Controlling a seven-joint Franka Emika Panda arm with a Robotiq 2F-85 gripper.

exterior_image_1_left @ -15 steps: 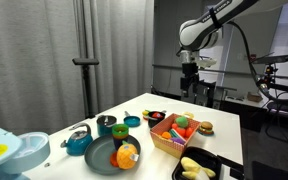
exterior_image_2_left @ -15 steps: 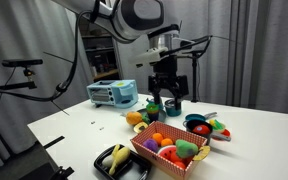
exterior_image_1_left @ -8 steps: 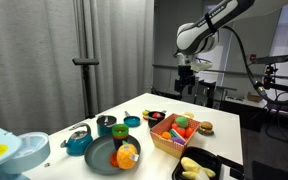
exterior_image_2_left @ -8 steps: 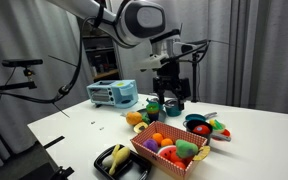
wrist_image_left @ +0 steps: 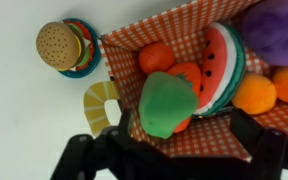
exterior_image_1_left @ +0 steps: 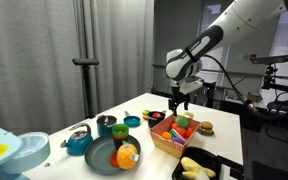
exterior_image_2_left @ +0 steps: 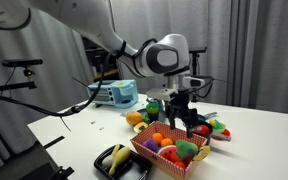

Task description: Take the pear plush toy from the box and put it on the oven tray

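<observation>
The green pear plush toy [wrist_image_left: 166,103] lies in the orange-tan box [wrist_image_left: 206,137] among orange, red and watermelon plush toys. It also shows in an exterior view [exterior_image_2_left: 187,149]. My gripper [wrist_image_left: 174,152] is open and hovers just above the box [exterior_image_1_left: 165,141], its fingers on either side of the pear, not touching it. In both exterior views the gripper [exterior_image_1_left: 177,103] [exterior_image_2_left: 182,113] hangs over the box [exterior_image_2_left: 149,157]. The black oven tray [exterior_image_1_left: 213,158] [exterior_image_2_left: 131,167] sits beside the box and holds yellow bananas.
A burger toy [wrist_image_left: 57,45] lies just outside the box. A dark round plate [exterior_image_1_left: 102,158] holds an orange plush. A teal pot, a small pan and a kettle [exterior_image_1_left: 78,141] stand nearby. A light blue toaster oven [exterior_image_2_left: 114,93] is at the table's end.
The gripper has come down from well above the table to just over the box. The toys have not moved.
</observation>
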